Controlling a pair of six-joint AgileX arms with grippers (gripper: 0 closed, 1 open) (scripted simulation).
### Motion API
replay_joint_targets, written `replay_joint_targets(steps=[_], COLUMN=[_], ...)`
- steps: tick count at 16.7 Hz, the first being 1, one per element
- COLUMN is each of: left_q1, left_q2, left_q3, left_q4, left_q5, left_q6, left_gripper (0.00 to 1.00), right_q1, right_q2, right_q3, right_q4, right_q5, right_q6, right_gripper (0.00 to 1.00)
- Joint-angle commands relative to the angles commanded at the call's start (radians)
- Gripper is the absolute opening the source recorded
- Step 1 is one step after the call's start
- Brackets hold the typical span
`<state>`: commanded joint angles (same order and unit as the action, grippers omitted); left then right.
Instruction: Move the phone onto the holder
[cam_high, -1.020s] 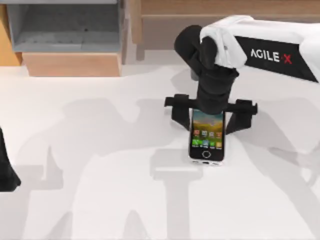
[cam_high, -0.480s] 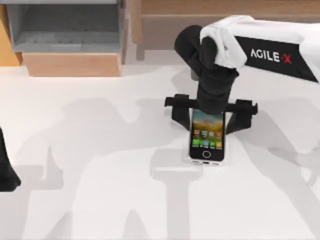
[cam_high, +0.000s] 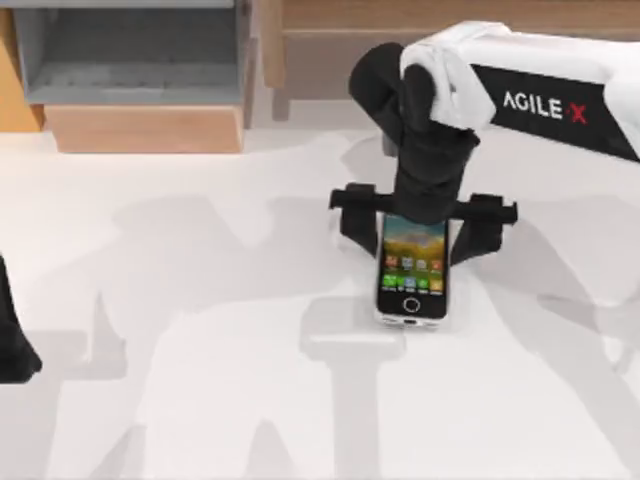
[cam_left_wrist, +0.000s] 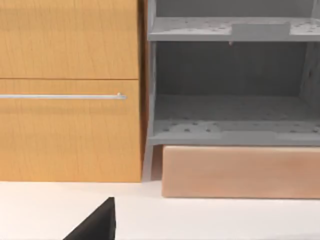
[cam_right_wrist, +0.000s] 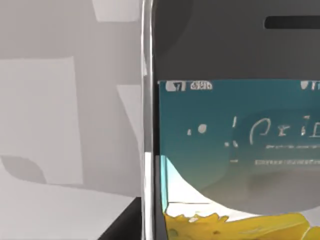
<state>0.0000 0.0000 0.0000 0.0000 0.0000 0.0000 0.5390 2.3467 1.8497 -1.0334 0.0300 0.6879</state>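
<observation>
Fingers of your right gripper stand one at each long side of the phone. In the top view their inner faces lie against its silver rim, so I judge that the gripper is closed on the phone and holds it by the two long edges. The wrist covers the upper end of the phone, so the exact place of contact is hidden.

The phone is a little right of the middle of the table, in the far half, with the screen facing up. Its long axis runs from the far side to the near side, and the round home button is at the near end. It points out from the fingers toward the near edge, so most of its length hangs beyond the grip. The right wrist view looks closely on the phone, at its speaker end. The outline looks shortened from above, so it is probably tilted. Whether the lower end touches the table, you cannot tell.

Your left gripper is parked at the left edge of the table, well apart from the phone. The right arm is clearly the nearer one, so the move belongs to it. Because the grip is near one end, turn and carry slowly.
</observation>
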Motion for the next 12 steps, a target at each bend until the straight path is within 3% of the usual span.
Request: replay_joint_targets(steps=[12], left_q1=[0.000], left_q2=[0.000], left_q3=[0.000], left_q4=[0.000], left_q5=[0.000], left_q6=[0.000], left_gripper=[1.00], right_q1=[-0.041], right_q2=[-0.120], right_q3=[0.000], right_q4=[0.025], right_q5=[0.004], right_q6=[-0.030], right_gripper=[0.00])
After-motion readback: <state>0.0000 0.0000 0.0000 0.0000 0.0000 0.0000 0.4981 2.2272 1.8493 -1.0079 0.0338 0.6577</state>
